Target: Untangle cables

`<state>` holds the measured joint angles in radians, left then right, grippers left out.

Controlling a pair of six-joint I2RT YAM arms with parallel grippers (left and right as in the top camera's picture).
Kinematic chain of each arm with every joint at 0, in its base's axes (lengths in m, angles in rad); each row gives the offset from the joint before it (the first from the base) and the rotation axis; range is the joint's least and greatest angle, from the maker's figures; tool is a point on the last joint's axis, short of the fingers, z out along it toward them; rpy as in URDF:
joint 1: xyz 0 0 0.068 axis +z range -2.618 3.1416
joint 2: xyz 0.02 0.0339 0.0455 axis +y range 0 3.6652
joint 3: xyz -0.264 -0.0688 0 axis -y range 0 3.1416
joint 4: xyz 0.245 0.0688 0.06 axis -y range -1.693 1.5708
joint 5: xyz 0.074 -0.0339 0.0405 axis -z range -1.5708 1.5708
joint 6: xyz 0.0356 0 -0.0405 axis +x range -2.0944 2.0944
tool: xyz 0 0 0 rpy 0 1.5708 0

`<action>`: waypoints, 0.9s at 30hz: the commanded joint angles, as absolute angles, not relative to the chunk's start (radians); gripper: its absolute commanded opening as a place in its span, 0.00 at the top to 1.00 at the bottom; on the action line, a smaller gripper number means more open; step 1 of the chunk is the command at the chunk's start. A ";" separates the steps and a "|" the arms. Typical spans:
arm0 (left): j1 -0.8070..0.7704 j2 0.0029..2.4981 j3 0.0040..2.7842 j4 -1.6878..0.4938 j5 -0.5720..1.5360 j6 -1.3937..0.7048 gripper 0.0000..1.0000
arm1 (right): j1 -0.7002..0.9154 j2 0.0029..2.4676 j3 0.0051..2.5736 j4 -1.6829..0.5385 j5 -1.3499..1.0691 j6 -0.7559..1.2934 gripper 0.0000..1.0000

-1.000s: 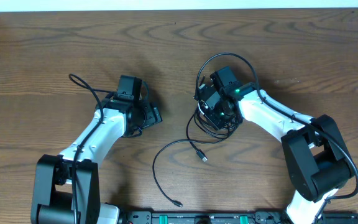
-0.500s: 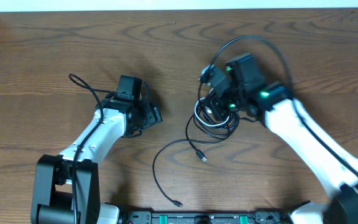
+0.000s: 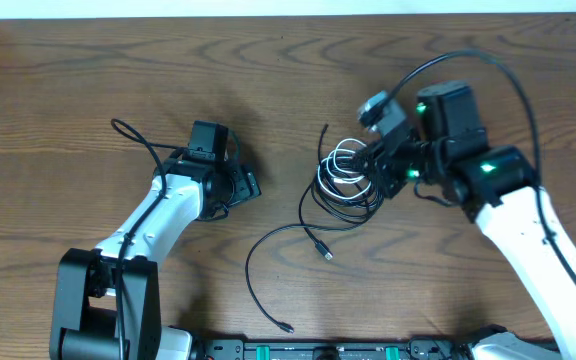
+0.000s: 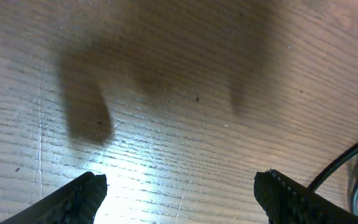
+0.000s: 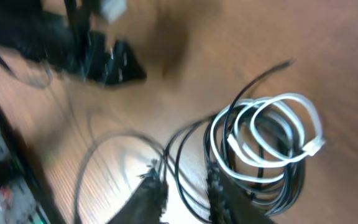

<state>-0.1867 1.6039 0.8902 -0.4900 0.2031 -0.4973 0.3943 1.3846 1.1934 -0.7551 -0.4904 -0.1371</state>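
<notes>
The cables lie in a tangled bundle point(image 3: 346, 185) right of the table's middle, black loops with a whitish coil point(image 3: 345, 158) on top. One loose black cable point(image 3: 268, 240) trails from it toward the front edge. My right gripper point(image 3: 381, 165) hovers at the bundle's right side. In the right wrist view its fingers point(image 5: 219, 194) stand a little apart, with black strands point(image 5: 188, 177) running through the gap and the whitish coil point(image 5: 272, 134) just beyond. My left gripper point(image 3: 238, 185) rests left of the bundle, open wide over bare wood point(image 4: 182, 186). A black cable point(image 4: 344, 168) shows at that view's right edge.
The left arm's own thick black wire point(image 3: 133, 135) loops behind it. A black rail with green parts point(image 3: 328, 350) runs along the front edge. The table's far edge point(image 3: 268, 17) meets a white wall. The left arm's gripper point(image 5: 107, 59) shows blurred in the right wrist view.
My right arm has swung to the right and risen off the bundle, uncovering the whitish coil, and its jaws have parted. The left arm has not moved.
</notes>
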 commanded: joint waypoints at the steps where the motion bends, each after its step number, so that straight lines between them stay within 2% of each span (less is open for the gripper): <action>1: -0.184 1.609 0.887 -0.490 0.190 -0.496 0.18 | 0.460 1.499 1.131 -0.751 -0.365 -0.221 0.73; 12: -0.184 1.609 0.887 -0.493 0.190 -0.496 0.18 | 0.503 1.786 1.116 -0.588 -0.339 -0.169 0.77; 27: -0.184 1.609 0.887 -0.493 0.190 -0.496 0.18 | 0.506 1.869 1.116 -0.498 -0.305 -0.169 0.79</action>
<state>-0.1867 1.6039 0.8902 -0.4904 0.2031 -0.4973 0.4973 1.8584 1.1168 -0.5060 -0.3351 -0.1802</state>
